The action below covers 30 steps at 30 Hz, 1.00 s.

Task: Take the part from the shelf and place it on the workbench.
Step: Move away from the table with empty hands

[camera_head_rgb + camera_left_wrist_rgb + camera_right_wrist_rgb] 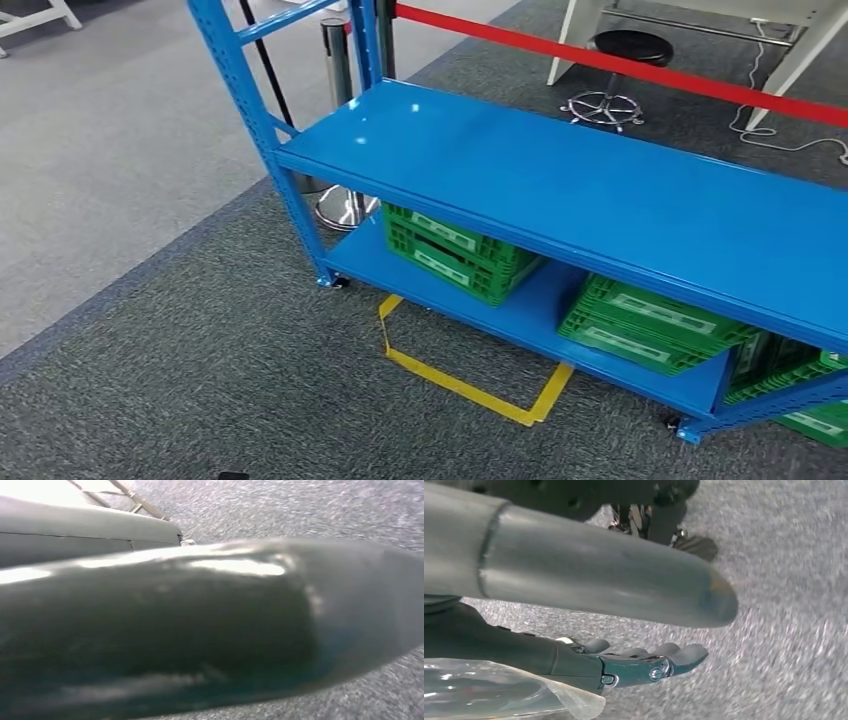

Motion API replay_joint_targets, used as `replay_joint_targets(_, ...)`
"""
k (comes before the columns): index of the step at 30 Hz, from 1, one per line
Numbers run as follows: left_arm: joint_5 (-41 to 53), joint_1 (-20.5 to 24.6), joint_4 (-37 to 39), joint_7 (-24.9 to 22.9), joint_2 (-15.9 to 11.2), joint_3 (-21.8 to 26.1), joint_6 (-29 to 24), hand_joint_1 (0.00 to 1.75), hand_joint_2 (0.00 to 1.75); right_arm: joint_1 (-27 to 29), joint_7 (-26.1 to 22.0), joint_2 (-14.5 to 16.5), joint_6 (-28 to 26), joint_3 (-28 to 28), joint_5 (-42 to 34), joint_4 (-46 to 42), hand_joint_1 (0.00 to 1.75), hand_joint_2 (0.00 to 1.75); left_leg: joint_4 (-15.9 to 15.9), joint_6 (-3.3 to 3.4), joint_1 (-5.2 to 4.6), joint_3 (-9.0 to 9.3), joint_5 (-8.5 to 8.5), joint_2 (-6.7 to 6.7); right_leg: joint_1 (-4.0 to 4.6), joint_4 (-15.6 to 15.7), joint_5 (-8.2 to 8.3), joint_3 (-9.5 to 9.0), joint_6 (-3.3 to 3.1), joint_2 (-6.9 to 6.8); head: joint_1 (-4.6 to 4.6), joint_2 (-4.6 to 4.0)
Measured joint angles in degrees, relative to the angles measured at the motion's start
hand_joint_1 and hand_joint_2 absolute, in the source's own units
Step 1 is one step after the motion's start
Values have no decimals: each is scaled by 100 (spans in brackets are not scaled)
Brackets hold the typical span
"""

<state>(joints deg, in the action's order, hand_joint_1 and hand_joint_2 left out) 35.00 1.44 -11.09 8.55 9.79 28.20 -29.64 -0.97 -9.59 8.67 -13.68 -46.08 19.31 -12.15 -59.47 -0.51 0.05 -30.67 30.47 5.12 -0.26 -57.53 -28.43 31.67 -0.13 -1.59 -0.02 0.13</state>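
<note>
Below the shelf (560,190), right hand (634,662) hangs empty.

One blue shelf (600,190), about six green crates (455,250) (640,325) (775,365) (820,420) (rightmost ones partly hidden), one black stool (625,60).

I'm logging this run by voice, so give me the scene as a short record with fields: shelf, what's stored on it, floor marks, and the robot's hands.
shelf: blue metal shelf, upper board bare
stored: green crates on the lower board
floor mark: yellow tape outline on grey carpet before the shelf
barrier: red belt behind the shelf
right hand: right hand over carpet, fingers straight, holding nothing
left hand: fingers cannot be made out
</note>
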Motion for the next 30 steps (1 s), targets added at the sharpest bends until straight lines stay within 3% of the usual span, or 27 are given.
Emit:
replay_joint_targets(2,2,-18,1,3,1,-27,0,0,0,-17,2,-3,-1,-2,1,-8,0,0,-592,-36,20,-225,360,-319,-12,16,28,-18,-52,129,-27,0)
replay_joint_targets(4,1,-46,1,4,1,-52,0,0,0,-28,4,-2,3,-2,2,-10,0,0,-1308,-38,25,-535,660,-440,-4,11,38,-10,-72,294,-36,0)
replay_joint_targets(5,0,-56,1,4,0,-62,0,0,0,-23,5,-3,5,-2,2,-10,0,0,-1459,-33,25,-610,660,-457,0,7,39,-11,-75,383,-38,0)
replay_joint_targets(6,0,-61,1,4,-2,-70,0,0,0,-16,7,-3,4,-2,2,-10,0,0,-1388,-21,25,-589,540,-474,3,1,39,-16,-74,472,-37,0)
replay_joint_targets(7,1,-63,1,4,-4,-76,0,0,0,-10,8,-3,3,-3,2,-10,0,0,-1104,-3,26,-475,326,-516,4,-4,39,-24,-74,561,-36,0)
replay_joint_targets(9,-2,-68,2,2,-7,-85,8,0,0,-13,-18,-3,3,-4,-5,-11,0,0,-341,39,44,-168,-76,-788,8,-25,37,-17,-59,728,-33,0)
replay_joint_targets(11,-33,-69,2,-15,-7,-84,79,0,0,-20,-142,-2,5,-5,8,-17,0,0,80,61,55,-8,-179,-1010,0,-47,52,42,-5,878,-31,0)
replay_joint_targets(13,-20,-58,1,-86,-3,-84,201,0,0,4,-332,-9,13,-6,62,-30,0,0,155,90,49,12,-159,-948,-20,-35,84,115,79,1011,-33,0)
replay_joint_targets(14,36,-51,1,-144,-2,-91,260,0,0,21,-418,-18,35,-6,99,-36,0,0,187,119,55,19,-178,-876,-21,-47,72,152,114,970,-29,0)
replay_joint_targets(15,103,-50,1,-205,-2,-107,318,0,0,30,-487,-29,65,-6,136,-43,0,0,221,155,66,28,-197,-795,-12,-131,7,217,143,843,-14,0)
replay_joint_targets(17,141,-62,1,-284,-5,-137,437,0,0,7,-575,-52,128,-5,208,-57,0,0,266,206,75,38,-217,-603,2,-652,-299,489,183,452,21,0)
replay_joint_targets(19,43,-80,1,-280,-8,-128,523,0,87,-28,-604,-63,149,-4,243,-67,0,87,267,225,66,37,-208,-399,-9,-1395,-618,853,227,249,35,0)
replay_joint_targets(20,5,-79,1,-261,-9,-117,547,0,131,-29,-598,-66,162,-4,245,-68,0,131,267,225,64,38,-202,-310,-21,-1602,-656,947,247,215,33,0)
replay_joint_targets(21,-9,-69,1,-243,-7,-108,562,0,175,-16,-555,-69,207,-4,245,-68,0,175,266,221,64,42,-195,-236,-34,-1592,-586,929,264,190,36,0)
replay_joint_targets(22,-4,-51,-7,-248,-5,-108,575,0,175,8,-461,-81,311,0,244,-68,0,175,266,211,66,52,-187,-177,-48,-1349,-425,783,273,155,36,0)
replay_joint_targets(24,-4,-12,-69,-310,-6,-150,615,0,175,73,-208,-110,606,55,230,-67,0,175,260,167,54,84,-161,-94,-48,-531,-100,309,271,-44,41,0)
replay_joint_targets(25,-38,-1,-117,-356,-18,-191,651,0,175,103,-93,-131,736,119,203,-66,0,175,252,136,39,97,-146,-63,-41,-218,-20,120,243,-131,39,0)
replay_joint_targets(27,-182,10,-209,-407,-59,-293,754,0,175,171,38,-161,864,291,112,-66,0,175,240,76,10,118,-130,4,-14,-11,-28,-6,174,-189,39,0)
replay_joint_targets(29,-380,8,-287,-441,-103,-412,887,0,87,252,119,-203,911,489,-9,-69,0,87,229,17,22,137,-111,50,-17,-19,-15,4,95,-103,42,0)
replay_joint_targets(30,-480,-8,-319,-455,-128,-481,953,0,44,287,148,-226,930,592,-71,-78,0,44,177,-15,34,126,-59,-10,-22,-13,-6,4,58,-69,37,0)
